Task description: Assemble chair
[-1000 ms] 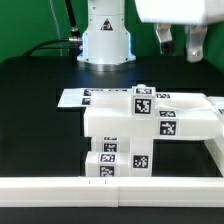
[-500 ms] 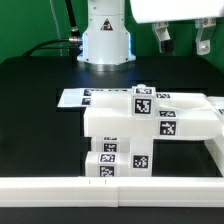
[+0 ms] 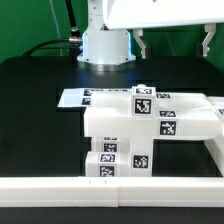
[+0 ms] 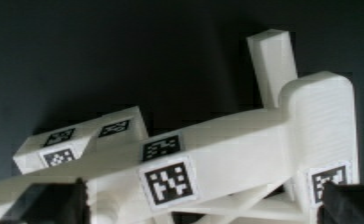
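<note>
Pincer [image 3: 176, 44] spread wide, empty, high above the counter [image 3: 40, 85]. Chair [image 3: 140, 125] lying joined near the long white rail [image 3: 60, 188], beside the marker board [image 3: 85, 97]. Probably between steps: next, descent and alignment on a part.

Open room above chair [image 3: 140, 125]

This is a robotics lab. A white robot arm [image 3: 105, 40] stands bolted on a black table [image 3: 40, 80], and white blocks [image 3: 135, 125] carry black-and-white square tags [image 3: 142, 103] for camera tracking.
</note>
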You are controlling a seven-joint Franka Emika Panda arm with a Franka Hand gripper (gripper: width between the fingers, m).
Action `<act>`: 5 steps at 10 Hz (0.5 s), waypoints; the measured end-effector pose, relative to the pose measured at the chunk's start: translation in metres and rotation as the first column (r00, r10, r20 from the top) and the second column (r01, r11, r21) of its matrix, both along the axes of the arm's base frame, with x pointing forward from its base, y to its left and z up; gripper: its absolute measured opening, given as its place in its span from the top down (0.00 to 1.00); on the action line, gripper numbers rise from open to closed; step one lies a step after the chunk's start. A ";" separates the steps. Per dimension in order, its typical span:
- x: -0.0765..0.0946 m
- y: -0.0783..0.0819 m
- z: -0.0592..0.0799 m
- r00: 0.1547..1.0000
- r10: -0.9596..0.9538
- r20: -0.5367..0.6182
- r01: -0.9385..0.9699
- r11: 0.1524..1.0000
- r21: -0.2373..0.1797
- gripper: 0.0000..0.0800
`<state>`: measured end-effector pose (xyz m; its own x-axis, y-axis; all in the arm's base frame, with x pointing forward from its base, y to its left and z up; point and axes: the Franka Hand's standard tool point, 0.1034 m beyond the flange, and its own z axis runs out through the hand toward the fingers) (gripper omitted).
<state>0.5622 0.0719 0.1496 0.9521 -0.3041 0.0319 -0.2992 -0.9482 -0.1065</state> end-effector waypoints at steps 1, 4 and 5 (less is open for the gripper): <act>0.000 0.000 0.000 0.999 0.039 0.003 -0.039 0.999 -0.002 0.19; -0.008 0.007 -0.006 0.993 0.115 -0.006 -0.115 0.993 -0.037 0.19; -0.019 0.010 -0.013 0.983 0.182 -0.010 -0.182 0.982 -0.054 0.19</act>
